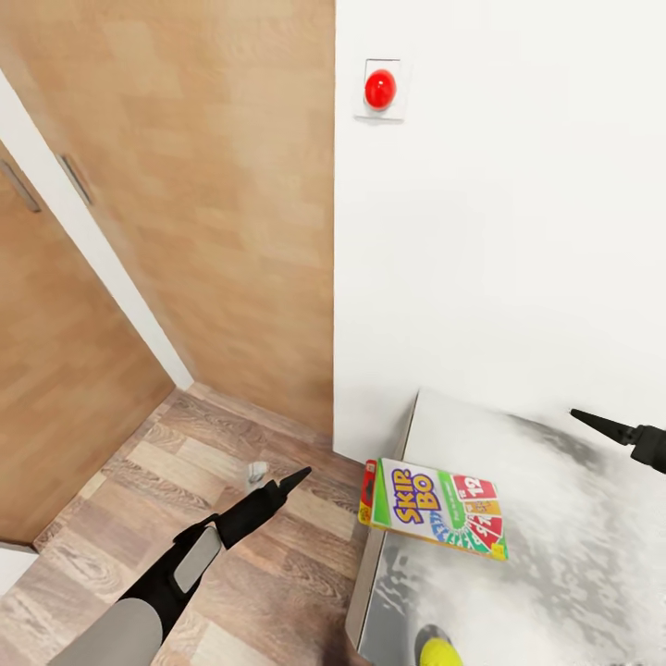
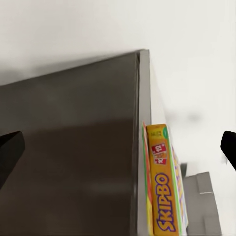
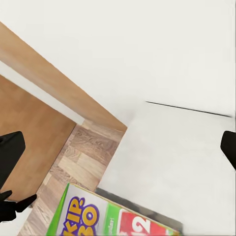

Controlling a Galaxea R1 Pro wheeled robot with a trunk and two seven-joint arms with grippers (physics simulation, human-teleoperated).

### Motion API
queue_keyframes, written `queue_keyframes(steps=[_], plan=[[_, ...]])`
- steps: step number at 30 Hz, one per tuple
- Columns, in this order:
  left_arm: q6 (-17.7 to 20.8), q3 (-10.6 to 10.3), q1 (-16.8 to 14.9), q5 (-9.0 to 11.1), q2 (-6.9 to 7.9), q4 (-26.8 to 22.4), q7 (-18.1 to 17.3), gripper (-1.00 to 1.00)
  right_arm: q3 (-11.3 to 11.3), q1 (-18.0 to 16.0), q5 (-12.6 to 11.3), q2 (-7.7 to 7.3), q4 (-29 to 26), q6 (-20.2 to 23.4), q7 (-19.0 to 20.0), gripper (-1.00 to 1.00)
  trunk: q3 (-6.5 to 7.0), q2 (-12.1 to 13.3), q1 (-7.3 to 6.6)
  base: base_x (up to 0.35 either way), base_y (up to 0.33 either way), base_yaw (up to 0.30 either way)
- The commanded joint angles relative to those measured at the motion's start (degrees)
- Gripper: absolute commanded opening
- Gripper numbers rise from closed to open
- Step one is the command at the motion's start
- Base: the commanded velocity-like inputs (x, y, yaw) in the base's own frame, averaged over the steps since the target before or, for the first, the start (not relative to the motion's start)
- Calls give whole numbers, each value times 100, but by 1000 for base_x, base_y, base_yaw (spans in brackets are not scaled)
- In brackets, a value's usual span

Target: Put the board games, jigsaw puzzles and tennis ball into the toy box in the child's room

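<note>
While the robot is facing a white wall corner, things are looking like this:
Game box: the Skip-Bo box (image 1: 435, 520) is lying flat on the table (image 1: 573, 555), poking over its left edge.
Ball: the tennis ball (image 1: 440, 653) is sitting near the table's front edge (partly cut off).
Left gripper (image 1: 294, 480): hanging over open floor (image 1: 185, 490), empty; I cannot tell how wide.
Right gripper (image 1: 592, 424): hanging over bare tabletop, fingers wide apart, empty.

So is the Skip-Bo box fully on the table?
No. The Skip-Bo box lies flat with its left end overhanging the table edge.
</note>
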Motion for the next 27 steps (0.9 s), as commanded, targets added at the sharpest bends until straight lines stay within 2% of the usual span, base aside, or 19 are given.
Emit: queue_keyframes(steps=[1, 11, 27], plan=[[53, -26, -3, 60, -2, -2, 11, 100, -3, -6, 18, -1, 0, 22, 30, 100, -5, -9, 3, 2, 0, -195], [53, -26, -3, 60, -28, 7, 47, 100, 1, -4, 15, 3, 0, 22, 49, 100, 16, -9, 3, 1, 0, -131], [46, -26, -3, 55, -35, 76, 67, 100, -4, 0, 15, 5, -4, 30, 306, 100, 23, -9, 3, 0, 0, -27]])
